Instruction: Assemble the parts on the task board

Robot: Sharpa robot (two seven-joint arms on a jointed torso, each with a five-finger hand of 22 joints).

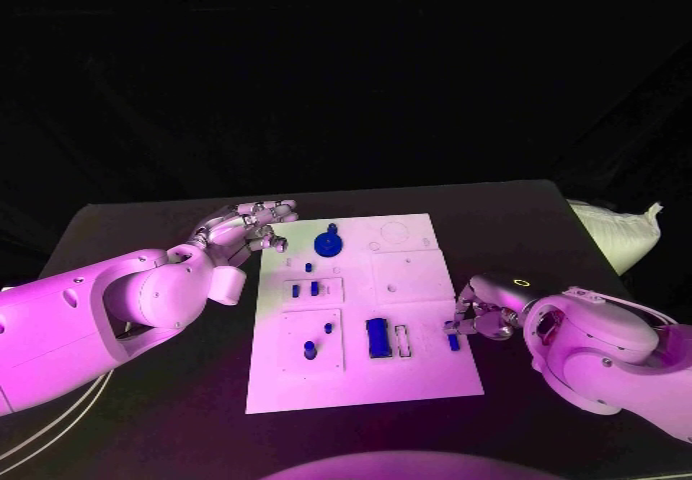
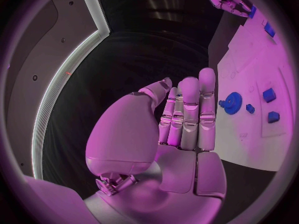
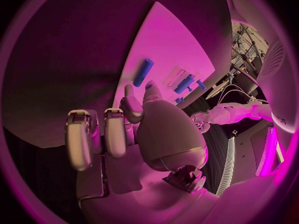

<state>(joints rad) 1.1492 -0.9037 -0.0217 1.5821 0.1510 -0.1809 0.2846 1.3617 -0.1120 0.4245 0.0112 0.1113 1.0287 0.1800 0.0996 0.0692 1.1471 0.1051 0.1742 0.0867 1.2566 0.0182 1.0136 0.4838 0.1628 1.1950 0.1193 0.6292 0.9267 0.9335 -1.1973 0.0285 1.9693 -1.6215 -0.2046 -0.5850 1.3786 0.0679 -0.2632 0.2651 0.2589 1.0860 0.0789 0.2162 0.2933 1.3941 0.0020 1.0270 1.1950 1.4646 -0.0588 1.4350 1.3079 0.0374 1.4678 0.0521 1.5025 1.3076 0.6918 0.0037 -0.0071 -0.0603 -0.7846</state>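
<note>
The table (image 1: 130, 225) is black and plain. On it lies the white task board (image 1: 418, 375), unpatterned. The parts are blue: a toothed gear (image 1: 329, 242), a long block (image 1: 378, 337), a small piece (image 1: 453, 341) by the right hand (image 1: 483, 320), and small pegs (image 1: 297, 291). Both hands are silver, on white arms; the left hand (image 1: 242, 230) matches. A white bag (image 1: 620, 232) sits beyond the table's edge.

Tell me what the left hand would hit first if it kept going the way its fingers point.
Probably the blue gear near the far left of the task board: the left hand points that way from beside the board's edge. Its height above the board is unclear.
</note>
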